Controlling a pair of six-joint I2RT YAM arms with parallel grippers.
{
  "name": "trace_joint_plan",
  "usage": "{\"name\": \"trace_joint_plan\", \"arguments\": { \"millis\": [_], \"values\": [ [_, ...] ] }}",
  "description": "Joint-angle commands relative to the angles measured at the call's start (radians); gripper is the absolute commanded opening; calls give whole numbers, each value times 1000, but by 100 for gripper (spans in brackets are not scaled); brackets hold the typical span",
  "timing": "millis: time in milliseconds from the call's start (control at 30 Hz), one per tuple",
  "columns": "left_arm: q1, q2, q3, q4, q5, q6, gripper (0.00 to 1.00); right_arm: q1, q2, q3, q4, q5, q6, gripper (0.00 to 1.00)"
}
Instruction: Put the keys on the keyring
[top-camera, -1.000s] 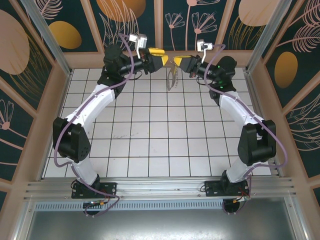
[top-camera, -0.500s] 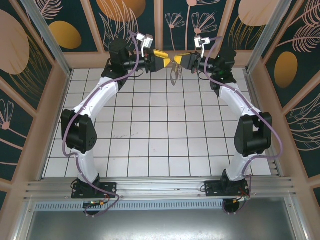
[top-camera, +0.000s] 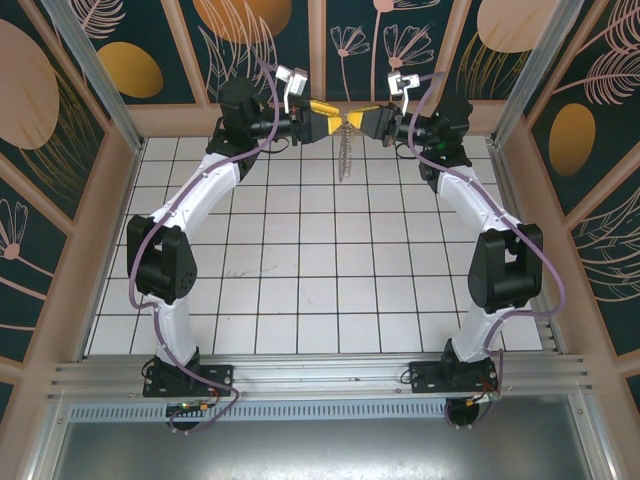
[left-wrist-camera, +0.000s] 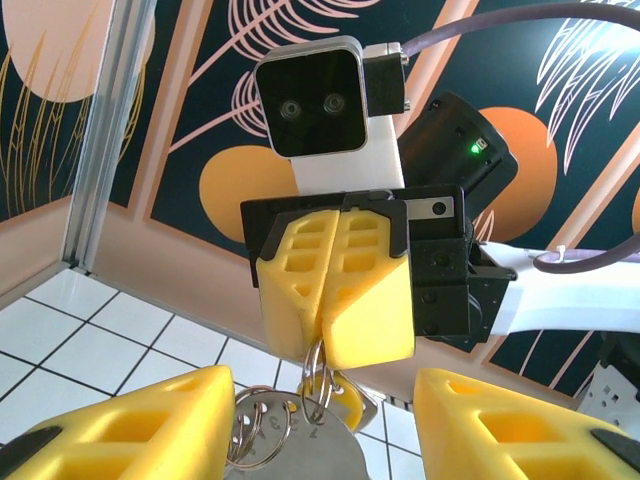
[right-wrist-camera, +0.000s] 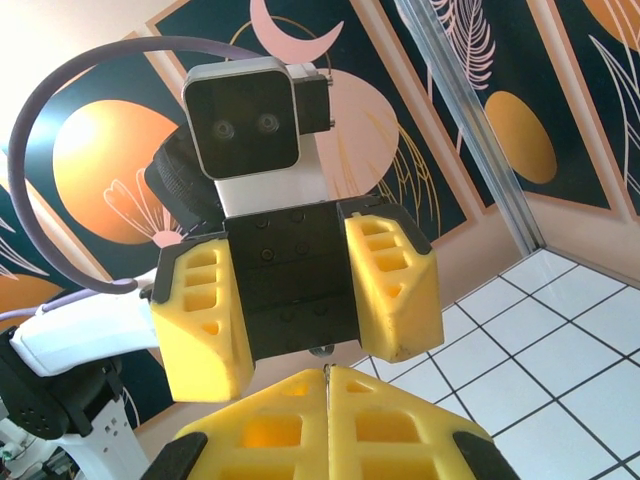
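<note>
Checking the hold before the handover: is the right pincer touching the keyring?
Touching. In the left wrist view the right pincer is shut, its jaws closed on the keyring, which hangs out below them.

Keyring (top-camera: 345, 150) between left and right jaws
</note>
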Motion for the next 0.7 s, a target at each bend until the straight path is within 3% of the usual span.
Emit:
{"name": "trace_joint_plan", "arguments": {
  "millis": [0,667],
  "values": [
    [4,21,8,84,31,-49,50,11,9,30,67,-24,7,0],
    [-2,38,2,147,52,-99,30,25,17,30,74,-15,8,0]
  ]
}}
